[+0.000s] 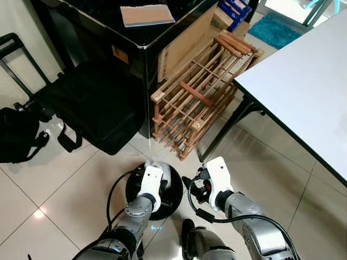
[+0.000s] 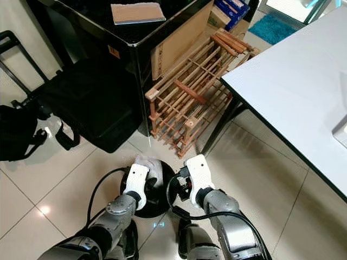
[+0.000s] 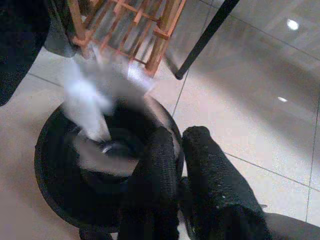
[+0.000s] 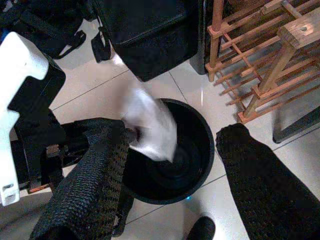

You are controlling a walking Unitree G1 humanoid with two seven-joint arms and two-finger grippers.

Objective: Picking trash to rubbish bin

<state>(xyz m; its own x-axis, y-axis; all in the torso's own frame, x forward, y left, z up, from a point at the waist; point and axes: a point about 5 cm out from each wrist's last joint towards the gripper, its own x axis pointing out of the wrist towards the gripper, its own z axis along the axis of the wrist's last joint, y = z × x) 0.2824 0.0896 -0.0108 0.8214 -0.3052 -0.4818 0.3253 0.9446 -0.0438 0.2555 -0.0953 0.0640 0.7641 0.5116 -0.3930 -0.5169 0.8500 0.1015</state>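
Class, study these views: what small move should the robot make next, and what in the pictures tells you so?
Probably lift the left end effector up and away from the black bin. Its fingers sit close together at the rim with nothing seen between them, and the white trash, blurred, already lies partly inside. The right end effector hovers open above.

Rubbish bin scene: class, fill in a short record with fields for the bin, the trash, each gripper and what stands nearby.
bin: black round rubbish bin on the tiled floor, in front of the robot
trash: blurred white piece over the bin's opening
left gripper: at the bin's rim, fingers close together
right gripper: open, above the bin
nearby: wooden rack, black bag, white table
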